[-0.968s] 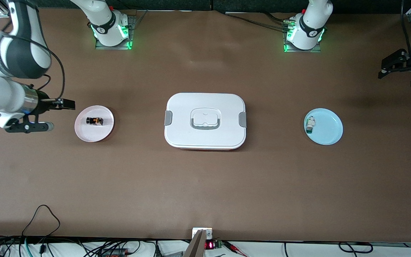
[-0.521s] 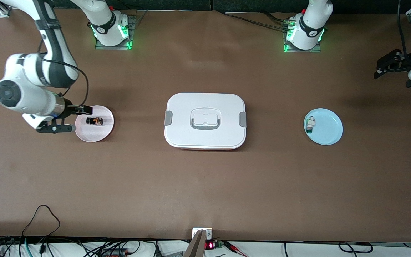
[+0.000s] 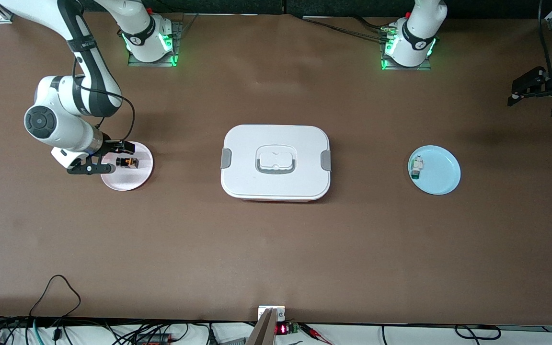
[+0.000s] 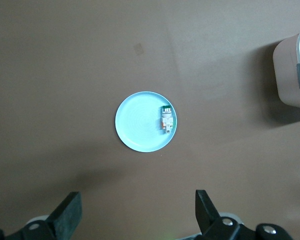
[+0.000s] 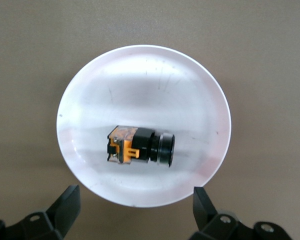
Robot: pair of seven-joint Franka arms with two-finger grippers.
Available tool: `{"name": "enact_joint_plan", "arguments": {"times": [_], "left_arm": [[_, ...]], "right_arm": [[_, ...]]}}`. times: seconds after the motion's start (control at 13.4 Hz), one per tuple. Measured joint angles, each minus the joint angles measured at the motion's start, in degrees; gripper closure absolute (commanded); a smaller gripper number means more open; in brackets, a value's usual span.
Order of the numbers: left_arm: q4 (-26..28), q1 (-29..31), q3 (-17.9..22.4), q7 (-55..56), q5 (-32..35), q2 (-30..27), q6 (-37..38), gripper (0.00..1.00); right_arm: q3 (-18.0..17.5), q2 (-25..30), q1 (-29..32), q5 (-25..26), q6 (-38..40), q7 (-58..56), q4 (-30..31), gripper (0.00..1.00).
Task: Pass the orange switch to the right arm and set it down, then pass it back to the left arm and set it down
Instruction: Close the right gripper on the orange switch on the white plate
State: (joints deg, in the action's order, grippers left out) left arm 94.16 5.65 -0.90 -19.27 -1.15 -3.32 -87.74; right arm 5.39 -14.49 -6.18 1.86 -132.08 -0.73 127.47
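The orange switch (image 3: 127, 163) lies on its side in a pink plate (image 3: 134, 179) toward the right arm's end of the table. In the right wrist view the switch (image 5: 140, 146) sits in the middle of the plate (image 5: 140, 80). My right gripper (image 3: 119, 157) is open and empty over the plate's outer edge, beside the switch, its fingers straddling the rim (image 5: 136, 200). The white box (image 3: 276, 162) stands at the table's middle. My left gripper (image 3: 515, 93) is open and empty, held high at the left arm's end of the table, and also shows in the left wrist view (image 4: 137, 200).
A light blue plate (image 3: 441, 175) lies toward the left arm's end and holds a small white part with a green tip (image 3: 417, 167). Both show in the left wrist view (image 4: 137, 120), the part (image 4: 166, 119) at the rim, with the box's corner (image 4: 295, 75).
My right arm has swung in from the table's end, bringing its open gripper over the pink plate's edge next to the switch. The left gripper has barely shifted.
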Motion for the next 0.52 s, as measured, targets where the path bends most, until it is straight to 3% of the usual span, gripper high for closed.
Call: {"name": "enact_joint_plan", "arguments": {"times": [0.52], "left_arm": [[0.28, 0.81, -0.64, 9.77, 0.00, 0.00, 1.97, 0.00]], "right_arm": [[0.10, -4.47, 1.21, 0.94, -6.86, 0.11, -0.01, 0.00]]}}
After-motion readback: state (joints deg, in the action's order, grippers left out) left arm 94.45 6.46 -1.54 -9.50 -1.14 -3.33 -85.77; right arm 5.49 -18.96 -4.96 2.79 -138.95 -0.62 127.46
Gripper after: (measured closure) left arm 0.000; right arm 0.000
